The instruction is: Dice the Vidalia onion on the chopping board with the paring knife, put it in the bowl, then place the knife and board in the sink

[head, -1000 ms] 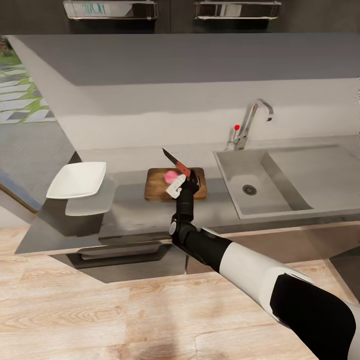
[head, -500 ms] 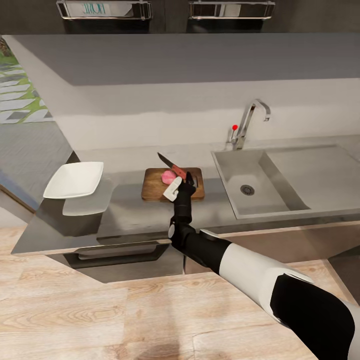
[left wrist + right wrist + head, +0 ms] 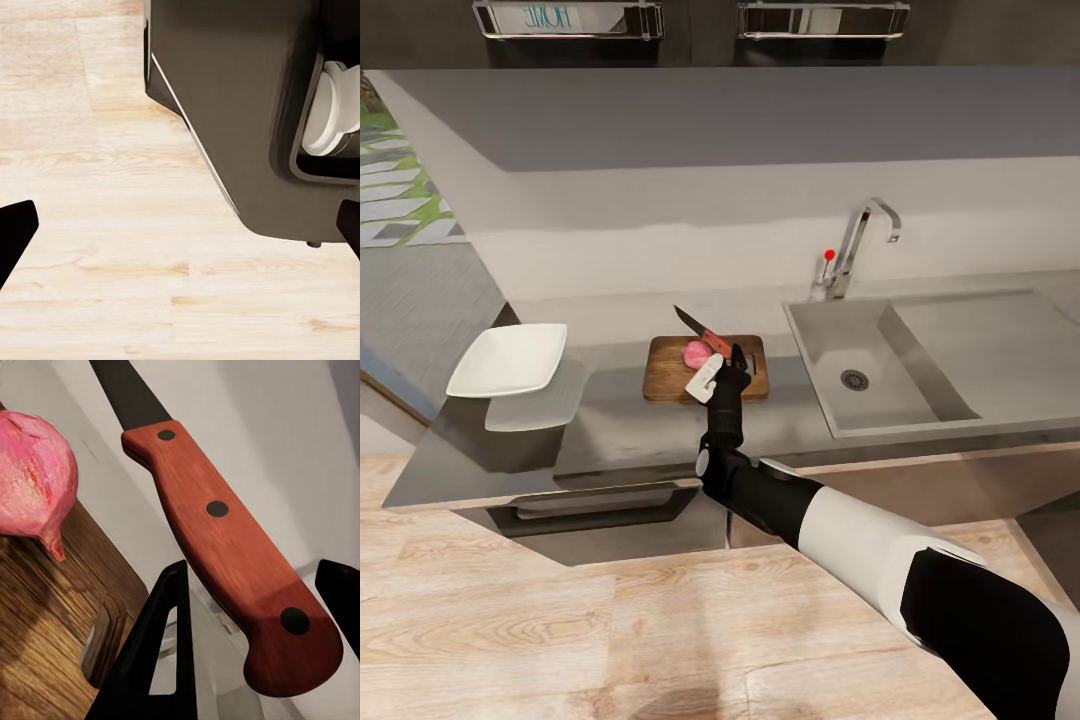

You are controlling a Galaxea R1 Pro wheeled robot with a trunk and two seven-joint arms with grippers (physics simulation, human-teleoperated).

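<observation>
The pink Vidalia onion (image 3: 697, 352) lies on the dark brown chopping board (image 3: 665, 378), which rests on the grey countertop (image 3: 620, 428) left of the sink (image 3: 830, 330). My right gripper (image 3: 726, 366) hovers over the board's right part, shut on the paring knife (image 3: 700, 328). The knife's dark blade points up and left past the onion. In the right wrist view the reddish handle (image 3: 225, 532) sits between the fingers (image 3: 161, 652), with the onion (image 3: 34, 472) and the board (image 3: 52, 607) beside it. The white bowl (image 3: 508, 358) stands at the counter's left end. My left gripper (image 3: 180, 232) is open over the wooden floor.
The sink basin, with a round drain (image 3: 854, 379), holds nothing; its drainboard (image 3: 1000, 345) lies to the right. The chrome tap (image 3: 855, 245) with a red knob stands behind it. Dark cabinets hang above. Part of my dark base (image 3: 240, 112) is in the left wrist view.
The head camera shifted slightly, moving the whole scene left. My right gripper has tipped the knife a little lower toward the onion. In the last half second almost nothing moved.
</observation>
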